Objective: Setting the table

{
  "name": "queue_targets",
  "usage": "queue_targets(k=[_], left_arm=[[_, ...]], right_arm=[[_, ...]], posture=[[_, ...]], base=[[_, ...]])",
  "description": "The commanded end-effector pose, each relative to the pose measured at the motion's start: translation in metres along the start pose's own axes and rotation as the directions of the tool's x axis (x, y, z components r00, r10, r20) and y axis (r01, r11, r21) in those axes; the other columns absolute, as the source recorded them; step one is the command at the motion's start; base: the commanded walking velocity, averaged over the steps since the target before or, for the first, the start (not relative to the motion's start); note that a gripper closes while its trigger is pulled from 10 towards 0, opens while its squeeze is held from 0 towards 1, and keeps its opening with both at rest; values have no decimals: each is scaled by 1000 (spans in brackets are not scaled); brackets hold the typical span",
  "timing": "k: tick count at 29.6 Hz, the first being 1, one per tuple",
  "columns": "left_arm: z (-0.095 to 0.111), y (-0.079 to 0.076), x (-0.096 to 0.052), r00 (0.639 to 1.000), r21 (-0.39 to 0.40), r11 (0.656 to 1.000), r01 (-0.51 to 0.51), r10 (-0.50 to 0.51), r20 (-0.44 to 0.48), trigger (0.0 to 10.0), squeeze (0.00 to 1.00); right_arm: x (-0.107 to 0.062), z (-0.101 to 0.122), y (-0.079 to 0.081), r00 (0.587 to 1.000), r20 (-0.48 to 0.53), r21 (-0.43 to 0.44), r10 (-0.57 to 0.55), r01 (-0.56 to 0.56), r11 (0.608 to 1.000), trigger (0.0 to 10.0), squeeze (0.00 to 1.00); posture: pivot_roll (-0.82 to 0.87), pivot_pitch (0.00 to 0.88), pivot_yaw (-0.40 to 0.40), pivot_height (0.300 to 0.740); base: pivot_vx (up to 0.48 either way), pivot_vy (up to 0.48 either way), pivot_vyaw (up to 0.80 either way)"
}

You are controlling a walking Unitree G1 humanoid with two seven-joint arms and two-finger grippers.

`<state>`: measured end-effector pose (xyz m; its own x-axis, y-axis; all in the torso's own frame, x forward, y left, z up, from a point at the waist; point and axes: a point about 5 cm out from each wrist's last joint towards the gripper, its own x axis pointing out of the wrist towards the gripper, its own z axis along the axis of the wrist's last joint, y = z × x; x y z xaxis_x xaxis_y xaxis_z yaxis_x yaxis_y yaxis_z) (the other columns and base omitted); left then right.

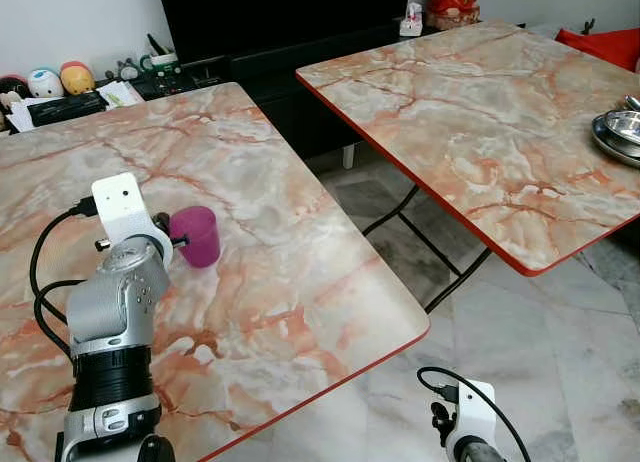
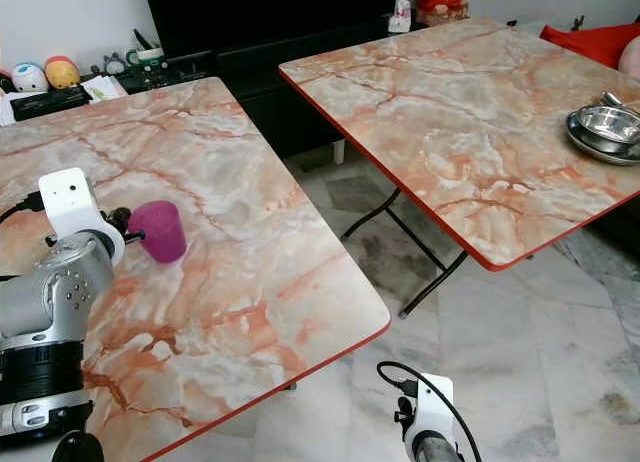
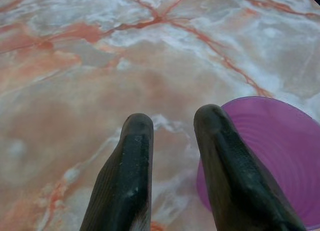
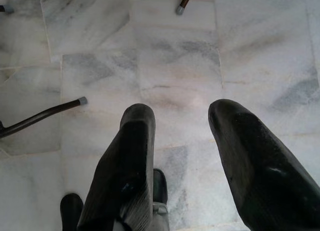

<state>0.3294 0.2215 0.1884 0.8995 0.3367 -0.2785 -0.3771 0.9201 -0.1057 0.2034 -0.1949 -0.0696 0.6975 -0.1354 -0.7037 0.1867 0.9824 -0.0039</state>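
Left tool beside the purple cup, right tool idle over the floor

The right tool (image 4: pixel 177 156) hangs low at 5 o'clock with fingers moderately apart, holding nothing, probably not needed yet. On the near desk (image 1: pixel 300 282), the left tool (image 3: pixel 172 161) has a narrow gap; one finger (image 3: pixel 230 171) overlaps the rim of the purple plastic cup (image 1: pixel 196 235), which is not between the fingers. At 2 o'clock, steel bowls (image 2: pixel 608 127) wait on the far desk (image 2: pixel 480 112).
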Motion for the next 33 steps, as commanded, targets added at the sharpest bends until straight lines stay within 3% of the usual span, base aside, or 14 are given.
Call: queue_targets(k=[1, 15, 18, 33], left_arm=[[0, 1, -3, 1000, 11, 1000, 12, -12, 7, 10000, 0], [13, -1, -6, 996, -36, 999, 25, -22, 85, 10000, 0], [13, -4, -7, 995, 38, 998, 45, -48, 85, 10000, 0], [3, -7, -8, 994, 75, 993, 91, -94, 47, 10000, 0]], right_arm=[[0, -3, 0, 1000, -15, -8, -1, 0, 1000, 10000, 0], [0, -2, 0, 1000, -16, -8, 4, -5, 1000, 10000, 0], [0, -2, 0, 1000, -17, -9, 6, -6, 1000, 10000, 0], [0, -2, 0, 1000, -18, -9, 11, -12, 1000, 10000, 0]], posture=[[150, 58, 6, 740], [153, 61, 8, 740], [155, 60, 8, 740], [156, 61, 7, 740]], base=[[0, 0, 0], [0, 0, 0], [0, 0, 0], [0, 0, 0]])
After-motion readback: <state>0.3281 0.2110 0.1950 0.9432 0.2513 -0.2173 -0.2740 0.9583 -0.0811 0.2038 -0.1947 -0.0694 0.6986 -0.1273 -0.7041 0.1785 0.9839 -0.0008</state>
